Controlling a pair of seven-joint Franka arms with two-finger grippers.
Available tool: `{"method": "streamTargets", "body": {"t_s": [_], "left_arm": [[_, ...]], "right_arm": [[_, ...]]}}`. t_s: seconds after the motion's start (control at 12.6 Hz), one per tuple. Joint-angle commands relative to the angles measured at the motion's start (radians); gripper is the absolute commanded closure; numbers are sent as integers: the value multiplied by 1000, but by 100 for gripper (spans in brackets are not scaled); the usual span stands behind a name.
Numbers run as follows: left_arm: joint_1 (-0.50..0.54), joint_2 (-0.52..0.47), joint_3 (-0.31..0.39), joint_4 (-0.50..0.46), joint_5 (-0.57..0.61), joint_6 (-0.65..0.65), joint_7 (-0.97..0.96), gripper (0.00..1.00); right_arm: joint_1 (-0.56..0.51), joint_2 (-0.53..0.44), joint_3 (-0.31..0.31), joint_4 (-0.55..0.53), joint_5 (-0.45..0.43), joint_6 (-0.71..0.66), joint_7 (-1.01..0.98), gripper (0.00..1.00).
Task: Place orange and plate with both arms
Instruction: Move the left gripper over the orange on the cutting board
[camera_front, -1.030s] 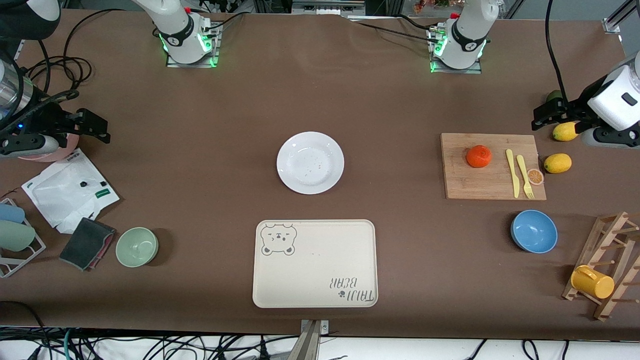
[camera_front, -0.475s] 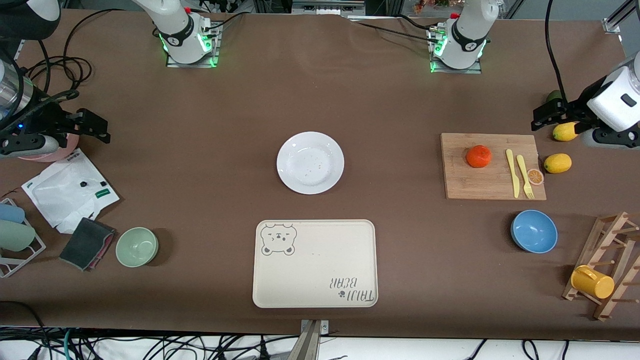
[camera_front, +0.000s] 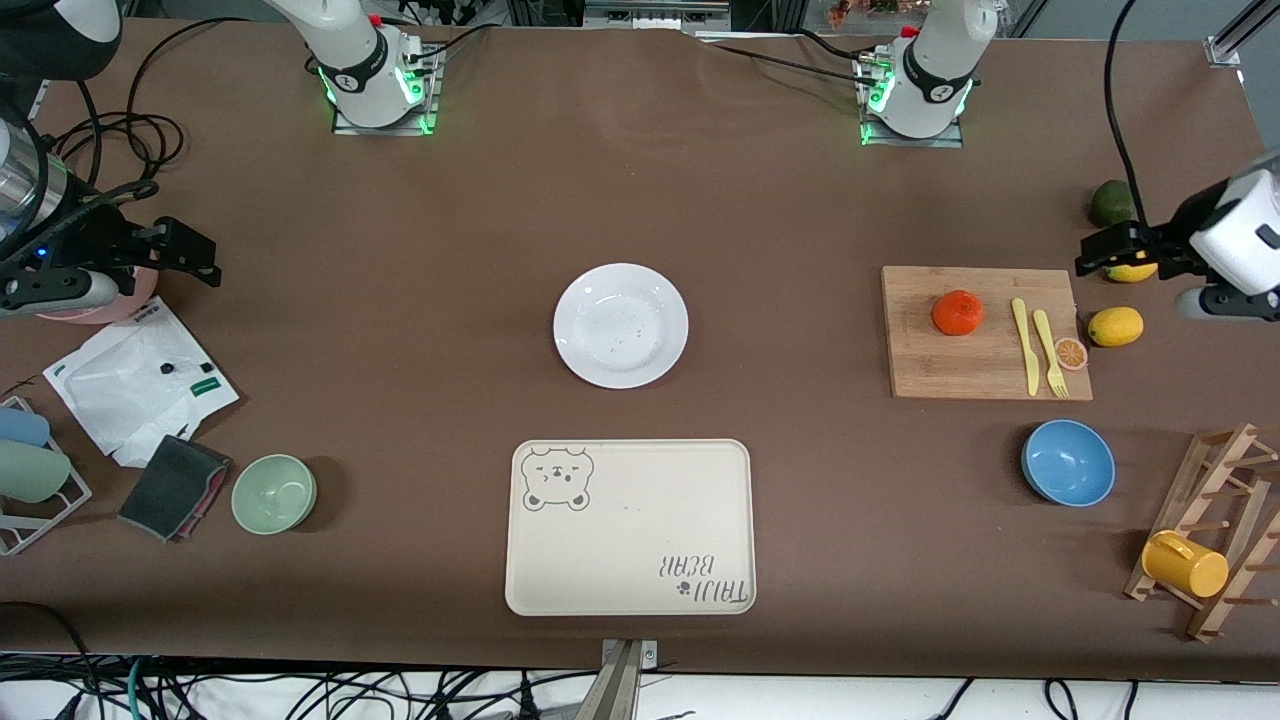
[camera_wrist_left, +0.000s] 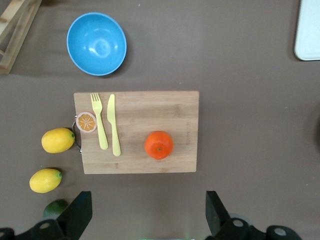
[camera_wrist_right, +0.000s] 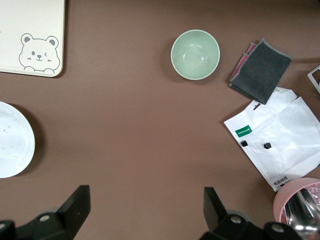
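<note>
Left gripper (camera_front: 1098, 250) hangs with fingers spread and empty over the table (camera_front: 800, 220) at the left arm's end, above a lemon (camera_front: 1130, 271) just past the board (camera_front: 985, 333). Right gripper (camera_front: 190, 255) hangs likewise spread and empty at the right arm's end, above a pink cup (camera_front: 100, 305). Orange (camera_front: 957, 312) rests on the board beside a yellow knife (camera_front: 1024, 345) and fork (camera_front: 1049, 352). Plate (camera_front: 621, 325) lies mid-table, farther from the front camera than the bear tray (camera_front: 630, 527).
</note>
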Motion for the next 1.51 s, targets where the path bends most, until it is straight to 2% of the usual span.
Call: {"method": "streamTargets", "body": {"t_s": [0.0,0.24,0.48,0.71,1.03,1.19,1.43], "left_arm": [[25,93,-4,-15,13,-16,37,0],[25,147,-6,-78,16,-1,35,0],[26,125,-7,-259,19,120,35,0],[20,108,-13,-431,20,272,18,0],[14,109,-17,-635,20,546,-16,0],[14,114,-17,-695,11,607,-19,0],[14,144,-18,-706,6,686,-19,0]], "right_arm": [[3,-16,1,-20,-6,2,12,0],[3,-19,8,-34,-6,11,12,0],[4,-16,17,-40,-6,25,12,0],[3,-16,19,-40,-6,26,13,0],[4,-13,22,-41,-6,43,15,0],[4,-13,22,-41,-4,43,13,0],[4,-14,22,-41,-2,45,15,0]]}}
